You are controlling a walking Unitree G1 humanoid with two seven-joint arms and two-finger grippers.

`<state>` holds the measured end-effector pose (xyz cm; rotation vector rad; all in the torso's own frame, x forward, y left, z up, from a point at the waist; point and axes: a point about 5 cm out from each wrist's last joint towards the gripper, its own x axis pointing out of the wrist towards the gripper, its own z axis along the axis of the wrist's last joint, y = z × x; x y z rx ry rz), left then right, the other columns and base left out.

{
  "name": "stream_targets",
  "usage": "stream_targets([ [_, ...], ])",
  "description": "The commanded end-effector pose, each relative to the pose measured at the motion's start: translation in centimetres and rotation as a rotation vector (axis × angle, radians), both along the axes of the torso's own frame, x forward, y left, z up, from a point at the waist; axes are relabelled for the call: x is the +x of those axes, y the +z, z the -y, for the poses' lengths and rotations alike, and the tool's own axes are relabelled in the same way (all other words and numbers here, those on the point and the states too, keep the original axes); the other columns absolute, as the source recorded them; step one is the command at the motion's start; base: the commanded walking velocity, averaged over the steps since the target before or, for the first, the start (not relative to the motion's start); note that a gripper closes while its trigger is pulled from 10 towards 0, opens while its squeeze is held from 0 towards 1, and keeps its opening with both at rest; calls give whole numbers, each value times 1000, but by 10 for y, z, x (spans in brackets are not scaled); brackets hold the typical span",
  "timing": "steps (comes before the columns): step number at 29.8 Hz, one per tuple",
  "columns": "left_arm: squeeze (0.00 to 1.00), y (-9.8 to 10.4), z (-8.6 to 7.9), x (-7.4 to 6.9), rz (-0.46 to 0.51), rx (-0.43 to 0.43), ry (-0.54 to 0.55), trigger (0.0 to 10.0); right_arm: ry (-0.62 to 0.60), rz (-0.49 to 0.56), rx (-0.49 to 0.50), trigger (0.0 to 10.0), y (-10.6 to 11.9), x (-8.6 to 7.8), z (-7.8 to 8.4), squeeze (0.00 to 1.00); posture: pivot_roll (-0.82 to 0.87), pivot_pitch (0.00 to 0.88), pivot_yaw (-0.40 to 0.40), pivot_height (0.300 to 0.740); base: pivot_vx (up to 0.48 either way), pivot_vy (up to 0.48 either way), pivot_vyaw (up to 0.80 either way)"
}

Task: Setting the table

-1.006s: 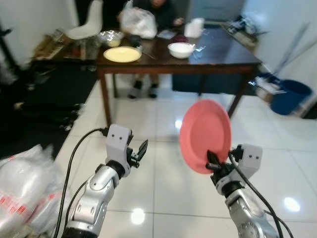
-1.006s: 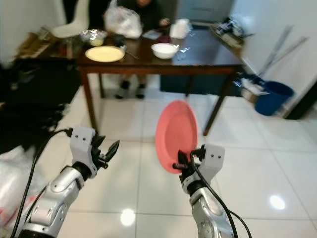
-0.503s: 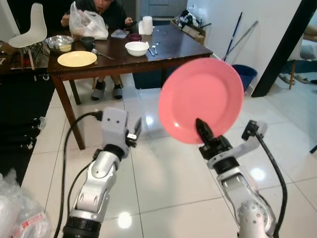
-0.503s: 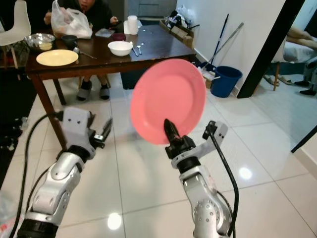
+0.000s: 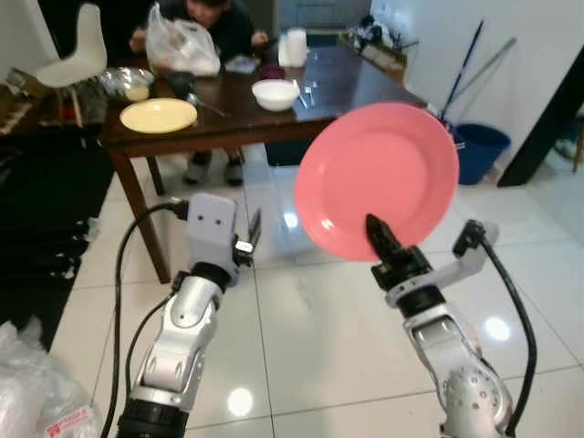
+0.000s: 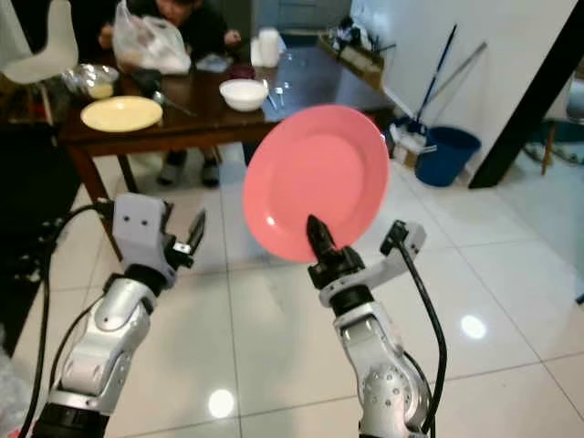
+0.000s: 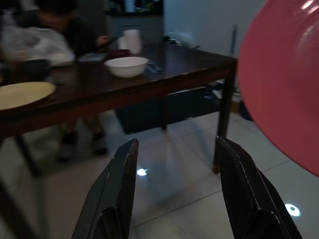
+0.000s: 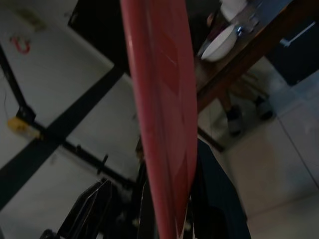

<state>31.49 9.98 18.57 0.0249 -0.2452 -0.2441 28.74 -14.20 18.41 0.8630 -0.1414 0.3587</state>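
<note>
I am holding a round pink plastic plate (image 5: pixel 379 178) up in the air in front of me. My right gripper (image 5: pixel 383 245) pinches the plate at its bottom edge, with one black finger (image 5: pixel 378 235) lying on the face of the plate. The plate stands almost upright, with its face turned toward me. In my right wrist view I see the plate from the side, as a thin red edge between my two fingers.

My left gripper (image 7: pixel 174 199) is up in front of me too, just to the left of the plate. Its two black fingers (image 7: pixel 115 191) are spread apart and hold nothing. The pink plate is near it but not touching it.

Past my arms is a dark brown wooden table (image 5: pixel 347 87) on a shiny white tile floor (image 5: pixel 301 338). On the table are a flat round yellow plate (image 5: pixel 159 115), a small white bowl (image 5: pixel 276 93), a shiny metal bowl (image 5: pixel 128 82), a white plastic bag (image 5: pixel 185 48) and a white roll of paper (image 5: pixel 295 47). A person in dark clothes (image 5: pixel 219 23) sits at the far side of the table. A white chair (image 5: pixel 80 50) stands at the left end. A blue bucket (image 5: pixel 478 151) stands on the floor by the wall on the right. A clear plastic bag (image 5: pixel 32 397) lies on the floor at my lower left.
</note>
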Motion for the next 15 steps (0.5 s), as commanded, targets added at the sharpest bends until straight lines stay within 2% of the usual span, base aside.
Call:
stream_targets([
  [1,0,-1,7,-2,6,17,-28,10000,-17,-8,5,10000,-1,-1,5,0,-106,0,53,740,472,0,0],
  [6,0,-1,9,-2,8,17,-44,10000,-23,-16,4,10000,-2,-1,7,0,-112,0,56,740,472,0,-84],
  [15,0,-1,10,-2,8,20,-54,10000,-29,-26,-1,10000,-4,-2,8,0,-112,0,61,740,472,0,-733],
])
